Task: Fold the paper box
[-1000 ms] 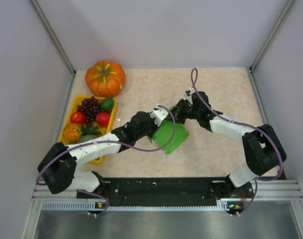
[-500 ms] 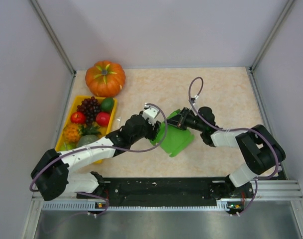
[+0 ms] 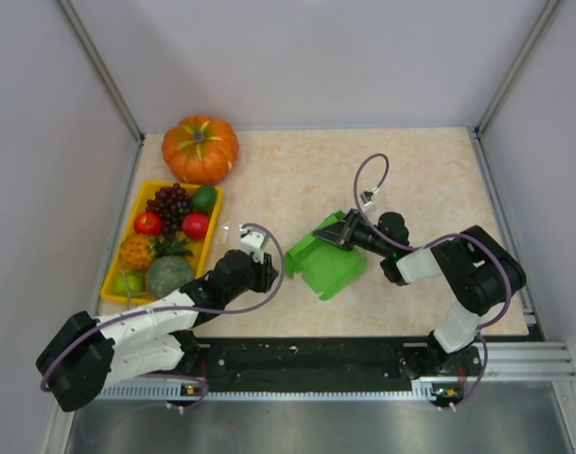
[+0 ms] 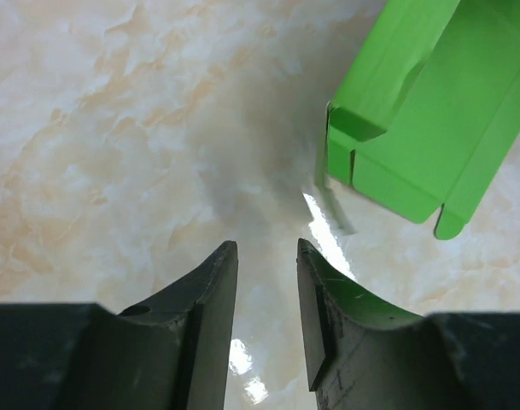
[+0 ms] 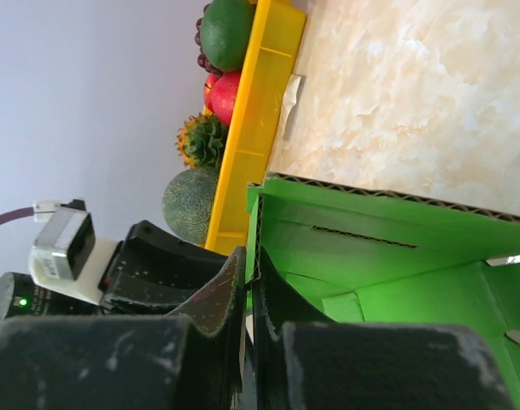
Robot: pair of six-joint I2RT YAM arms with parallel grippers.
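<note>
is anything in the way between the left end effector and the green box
Nothing visible. Only bare table lies between the left end effector and the paper box, which the right end effector pinches by one wall.

paper box (image 3: 330, 268) matt corrugated card; table (image 3: 420, 170) glossy, marble-look

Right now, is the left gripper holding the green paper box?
No, the left gripper is empty, its jaws apart over the bare table, with the paper box lying clear ahead of it.
</note>
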